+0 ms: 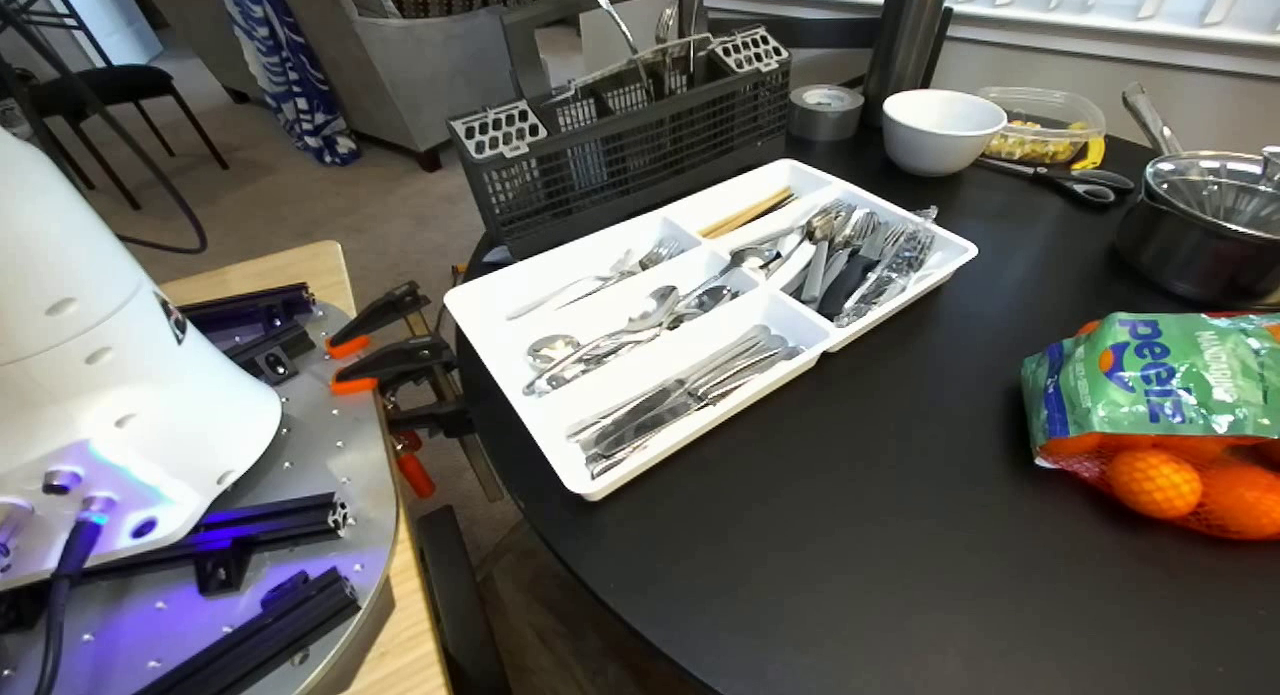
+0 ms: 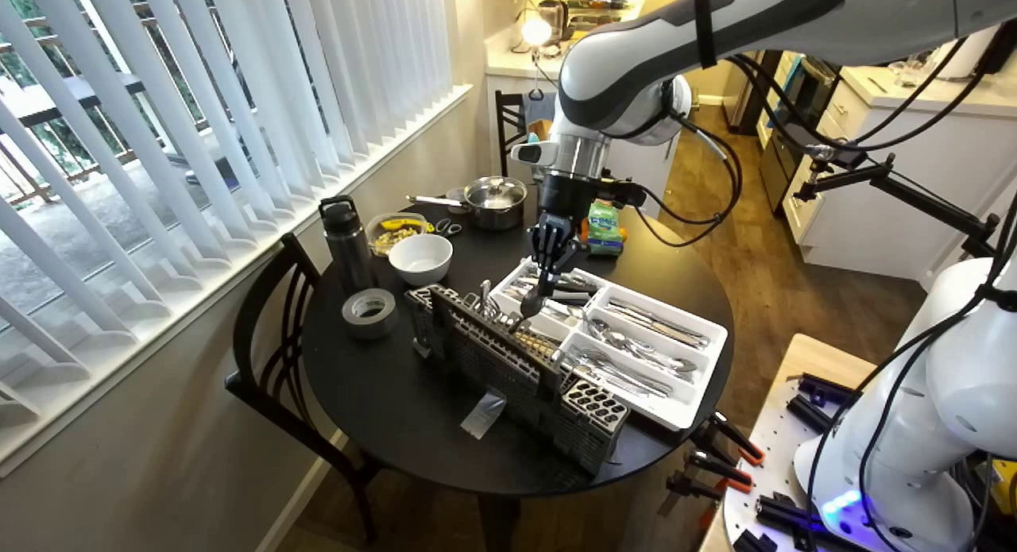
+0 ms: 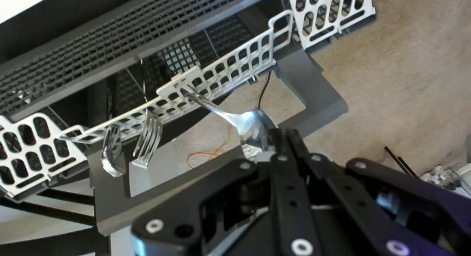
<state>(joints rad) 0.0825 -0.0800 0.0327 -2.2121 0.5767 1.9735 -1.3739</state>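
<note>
On the round black table (image 1: 900,555), the white tray (image 1: 690,425) holds plenty of cutlery (image 1: 670,395) and the dark basket (image 1: 640,155), just beside its long edge, a few pieces, so the work looks partway: the gripper (image 3: 285,134) is closed on the bowl of a spoon (image 3: 252,123), handle slanting down to the basket, where a fork (image 3: 149,132) stands tines up. The basket's end sits near the table's edge; wider room lies along the tray's opposite long edge, short of the mandarin bag (image 1: 1150,405).

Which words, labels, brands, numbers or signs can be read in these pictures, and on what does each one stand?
"peelz": on the green fruit bag.
"MANDARI…": smaller, same bag, its end unclear.
Too small or blurred to read: print on the tape roll, and the small dark label on the white robot base.
</note>
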